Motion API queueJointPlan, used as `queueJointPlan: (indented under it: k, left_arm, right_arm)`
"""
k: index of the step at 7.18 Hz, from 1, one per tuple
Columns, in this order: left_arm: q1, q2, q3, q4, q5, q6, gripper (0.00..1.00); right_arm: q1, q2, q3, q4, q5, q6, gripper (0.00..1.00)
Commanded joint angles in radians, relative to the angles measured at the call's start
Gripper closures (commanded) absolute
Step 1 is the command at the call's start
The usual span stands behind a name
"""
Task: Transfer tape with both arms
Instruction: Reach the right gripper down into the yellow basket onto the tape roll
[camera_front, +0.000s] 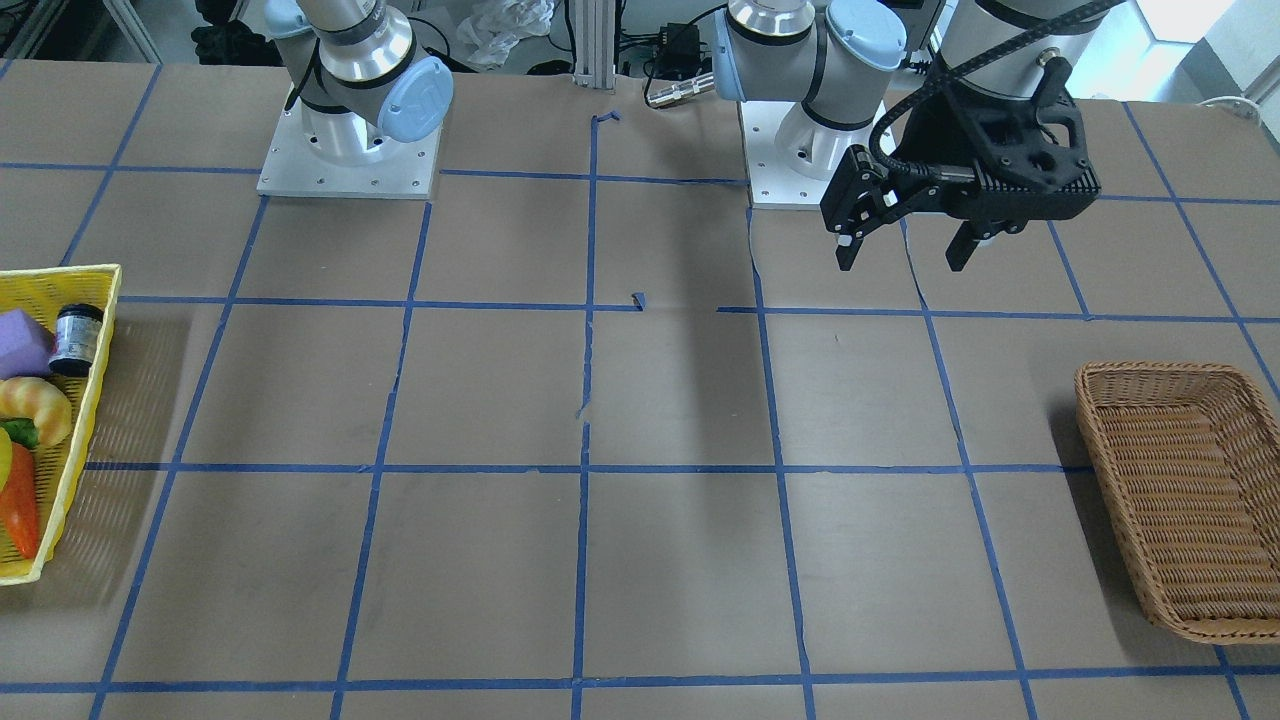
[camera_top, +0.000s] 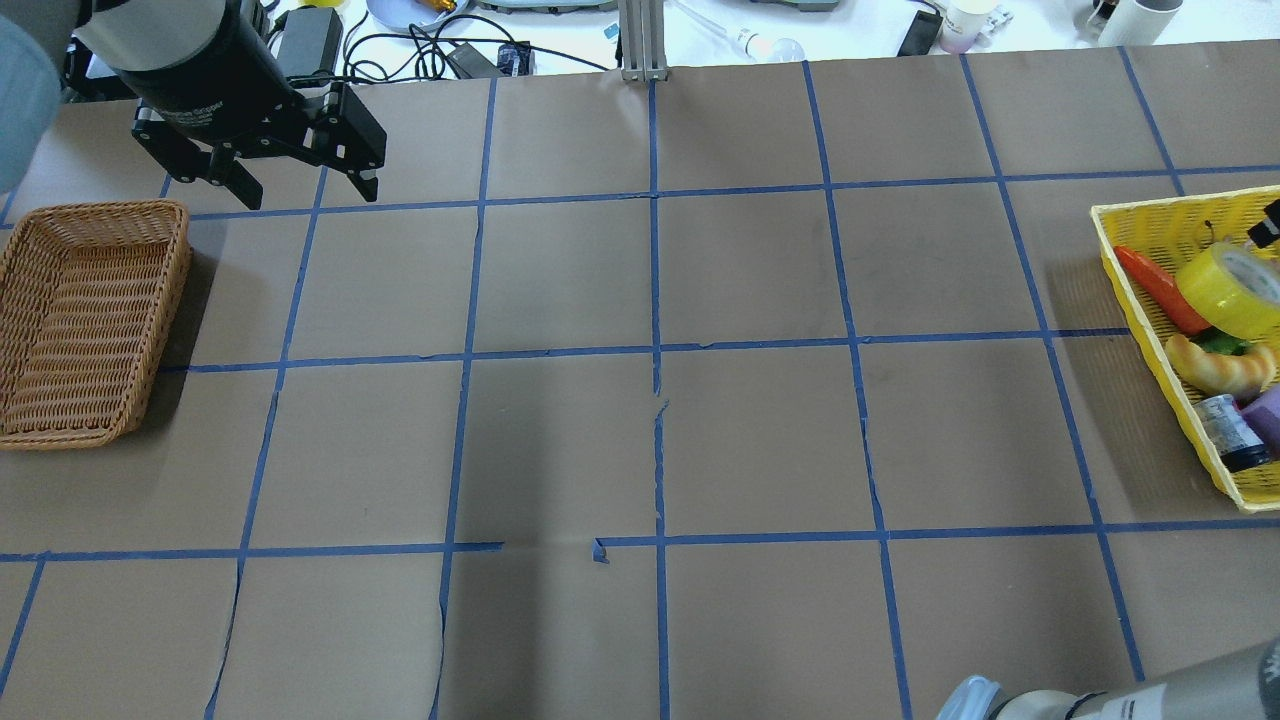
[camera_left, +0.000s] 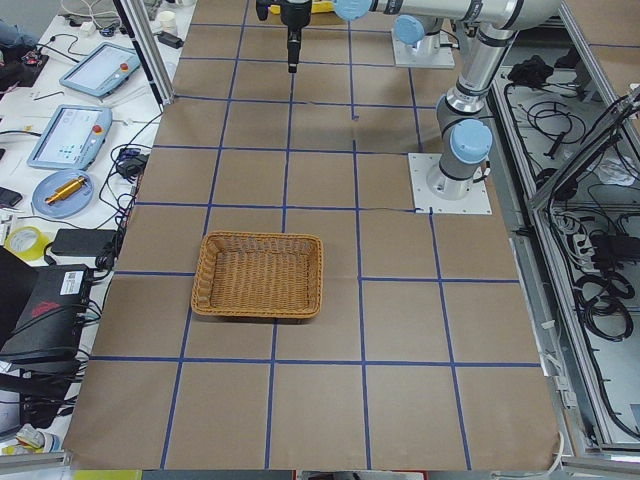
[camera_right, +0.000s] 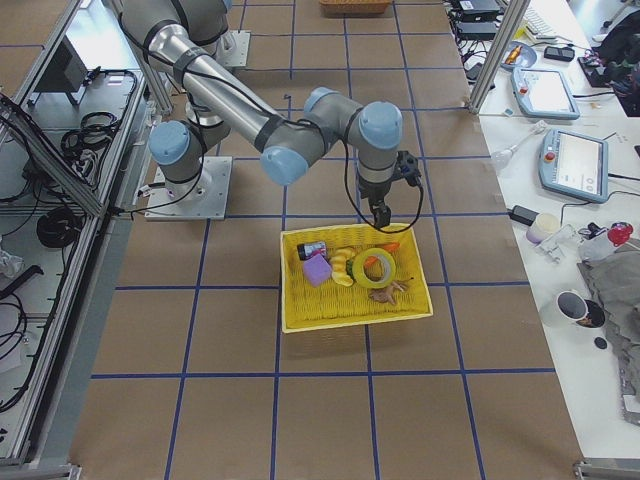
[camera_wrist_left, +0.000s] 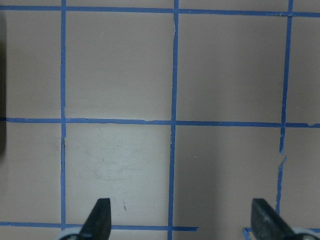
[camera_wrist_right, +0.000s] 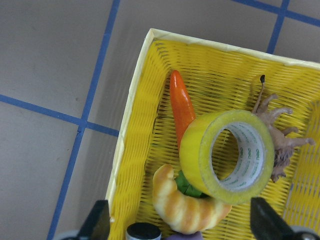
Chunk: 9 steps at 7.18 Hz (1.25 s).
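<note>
The yellow tape roll (camera_wrist_right: 227, 156) lies tilted in a yellow basket (camera_wrist_right: 131, 115) on top of other items. It also shows in the overhead view (camera_top: 1228, 288) and the right side view (camera_right: 375, 267). My right gripper (camera_wrist_right: 181, 222) is open and empty. It hangs above the basket (camera_right: 285, 290), with the tape below and between its fingers, apart from them. My left gripper (camera_top: 308, 196) is open and empty, high over the table near the wicker basket (camera_top: 100, 208). It also shows in the front view (camera_front: 902, 262) and its own wrist view (camera_wrist_left: 182, 217).
The yellow basket (camera_top: 1140, 300) also holds an orange pepper (camera_wrist_right: 181, 107), a croissant (camera_wrist_right: 182, 205), a small dark bottle (camera_top: 1228, 432), a purple block (camera_front: 22, 342) and a brown root (camera_wrist_right: 280, 137). The wicker basket (camera_front: 1100, 380) has nothing in it. Blue tape lines grid the brown table.
</note>
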Motion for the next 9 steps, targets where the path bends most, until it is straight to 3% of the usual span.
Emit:
queueJointPlan:
  k: [1, 4, 5, 6, 8, 9]
  left_arm:
    - [0.000, 0.000, -0.001, 0.001, 0.000, 0.000, 0.00]
    - [0.000, 0.000, -0.001, 0.001, -0.001, 0.002, 0.00]
    - [0.000, 0.000, -0.001, 0.001, -0.001, 0.002, 0.00]
    - [0.000, 0.000, -0.001, 0.001, -0.001, 0.000, 0.00]
    - [0.000, 0.000, -0.002, 0.001, -0.001, 0.002, 0.00]
    - [0.000, 0.000, -0.001, 0.001, -0.001, 0.002, 0.00]
  right_arm:
    - [-0.040, 0.101, 0.001, -0.027, 0.046, -0.034, 0.00]
    - [-0.040, 0.187, 0.003, -0.076, 0.046, 0.004, 0.00]
    - [-0.040, 0.188, 0.015, -0.075, 0.046, 0.041, 0.21]
    - [-0.040, 0.188, 0.024, -0.076, 0.046, 0.046, 0.55]
    - [-0.040, 0.185, 0.024, -0.075, 0.043, 0.049, 1.00]
    - [-0.040, 0.169, 0.009, -0.060, 0.032, 0.049, 1.00]
